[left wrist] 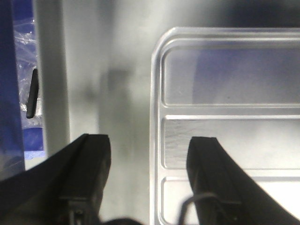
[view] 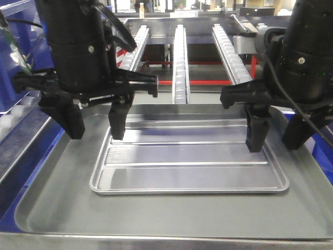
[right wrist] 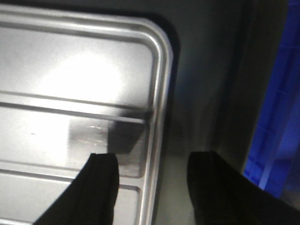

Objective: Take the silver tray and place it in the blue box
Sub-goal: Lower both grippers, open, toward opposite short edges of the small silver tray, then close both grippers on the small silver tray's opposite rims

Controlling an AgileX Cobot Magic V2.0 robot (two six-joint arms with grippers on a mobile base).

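Note:
The silver tray [view: 187, 156] lies flat inside a larger dull grey tray [view: 52, 208]. My left gripper [view: 96, 136] is open and straddles the silver tray's left short rim, one finger inside and one outside. The left wrist view shows the same [left wrist: 150, 140], with the tray [left wrist: 225, 84] to the right. My right gripper [view: 274, 147] is open and straddles the right short rim, as the right wrist view also shows [right wrist: 154, 157] with the tray [right wrist: 70, 84]. Blue plastic [view: 31, 166] borders the grey tray on both sides. I cannot tell whether it is the blue box.
Three roller conveyor rails [view: 179, 62] run away behind the trays. The grey tray's raised wall [right wrist: 225, 93] stands close outside my right gripper, with blue plastic [right wrist: 276, 117] beyond. On the left, blue plastic [left wrist: 9, 93] and a clear bag [left wrist: 26, 42] lie past the grey tray's wall.

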